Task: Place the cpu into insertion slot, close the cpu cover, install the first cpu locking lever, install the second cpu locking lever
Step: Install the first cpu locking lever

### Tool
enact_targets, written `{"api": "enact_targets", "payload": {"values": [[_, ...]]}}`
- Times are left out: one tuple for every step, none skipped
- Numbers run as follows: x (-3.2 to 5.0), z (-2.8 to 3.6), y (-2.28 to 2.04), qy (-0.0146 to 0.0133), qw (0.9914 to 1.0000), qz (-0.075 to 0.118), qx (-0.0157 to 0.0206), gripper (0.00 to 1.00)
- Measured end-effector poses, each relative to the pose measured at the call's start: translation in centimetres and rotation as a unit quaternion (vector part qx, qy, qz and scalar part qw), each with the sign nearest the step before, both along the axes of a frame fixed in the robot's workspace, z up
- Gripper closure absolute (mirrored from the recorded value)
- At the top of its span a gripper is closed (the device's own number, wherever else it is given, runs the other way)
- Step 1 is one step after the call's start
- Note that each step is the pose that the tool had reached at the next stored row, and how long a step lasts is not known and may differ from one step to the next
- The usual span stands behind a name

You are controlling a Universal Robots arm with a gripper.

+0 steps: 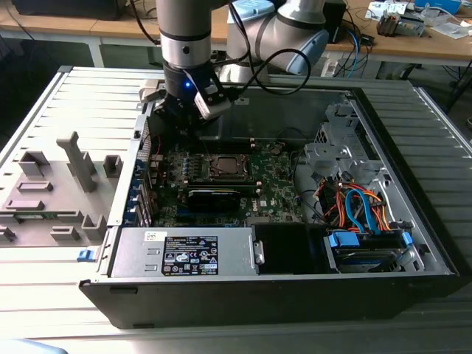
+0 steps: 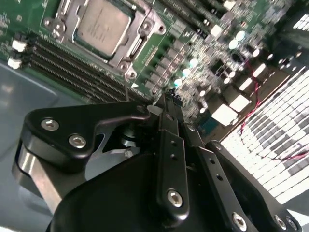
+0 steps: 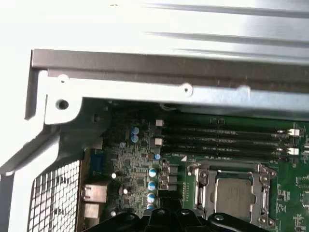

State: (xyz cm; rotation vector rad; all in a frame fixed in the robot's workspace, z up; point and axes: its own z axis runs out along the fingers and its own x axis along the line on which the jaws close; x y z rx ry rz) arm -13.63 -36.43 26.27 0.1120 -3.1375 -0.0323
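The cpu point(image 2: 103, 25) point(image 3: 234, 195) lies flat in the insertion slot point(image 1: 227, 167), its silvery top showing in both wrist views. The cpu cover point(image 2: 143, 30) point(image 3: 199, 188) is a silver frame lying down around the chip. From one corner of the socket a thin metal lever point(image 2: 126, 86) juts out over the green board. My gripper point(image 2: 169, 101) point(image 1: 179, 118) hangs above the board, on the exterior view's left of the socket and apart from it. Its black fingers are shut with nothing between them.
The board sits inside an open computer case point(image 1: 413, 221). Memory slots point(image 2: 72, 67) run beside the socket, and a long black card point(image 1: 214, 198) lies in front of it. A power supply point(image 1: 184, 254) and orange and blue cables point(image 1: 361, 210) fill the near side. A grey fixture point(image 1: 51, 192) stands outside at the left.
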Motion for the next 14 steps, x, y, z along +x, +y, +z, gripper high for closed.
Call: {"api": "enact_targets", "payload": {"values": [[0.00,0.00,0.20,0.0000,1.00000,0.000,0.0000,0.89],[0.01,-0.01,0.50,0.0000,1.00000,0.000,0.0001,0.89],[0.01,0.00,0.68,0.0000,1.00000,0.000,0.0002,0.89],[0.01,-0.01,0.85,0.0000,1.00000,0.000,0.0003,0.89],[0.00,-0.01,1.01,0.0000,1.00000,0.000,0.0006,0.89],[0.01,-0.01,1.06,0.0000,1.00000,0.000,0.0010,0.89],[0.11,-0.02,1.12,0.0001,1.00000,0.000,0.0010,0.89],[0.29,-0.02,1.14,0.0004,1.00000,0.000,0.0010,0.89],[0.55,-0.02,1.16,0.0008,1.00000,0.000,0.0010,0.89],[0.80,-0.02,1.17,0.0014,1.00000,0.000,0.0009,0.89],[1.06,-0.02,1.18,0.0019,1.00000,0.000,0.0010,0.89],[1.45,-0.03,1.20,0.0029,1.00000,0.000,0.0010,0.89],[1.68,-0.03,1.20,0.0034,0.99999,0.000,0.0010,0.89],[2.01,-0.03,1.20,0.0042,0.99999,0.000,0.0010,0.89]]}}
